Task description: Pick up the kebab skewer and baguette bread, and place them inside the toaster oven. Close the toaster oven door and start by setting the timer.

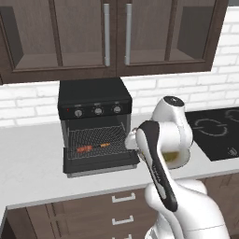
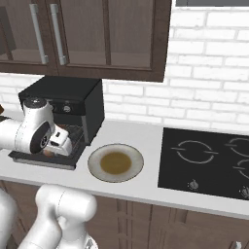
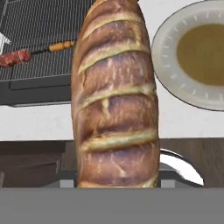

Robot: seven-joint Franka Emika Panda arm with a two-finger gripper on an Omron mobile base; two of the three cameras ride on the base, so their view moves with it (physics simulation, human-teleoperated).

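The baguette bread (image 3: pixel 114 96), golden-brown with pale slashes, stands up close in the hand view and hides the fingertips. My gripper (image 2: pixel 54 145) is shut on it, just in front of the toaster oven (image 1: pixel 94 100), above the right end of the toaster oven door (image 1: pixel 100 164), which is dropped open. A brown end of the loaf (image 2: pixel 47 152) peeks out below the hand. The kebab skewer (image 1: pixel 93 147) lies on the wire rack inside the oven, and the hand view shows its red and orange chunks (image 3: pixel 35 51) to the left of the bread.
A white plate with a brown centre (image 2: pixel 115 163) sits on the counter right of the oven. A black cooktop (image 2: pixel 209 160) lies further right. Dark wall cabinets (image 1: pixel 112 37) hang above the oven. Drawers run under the counter edge.
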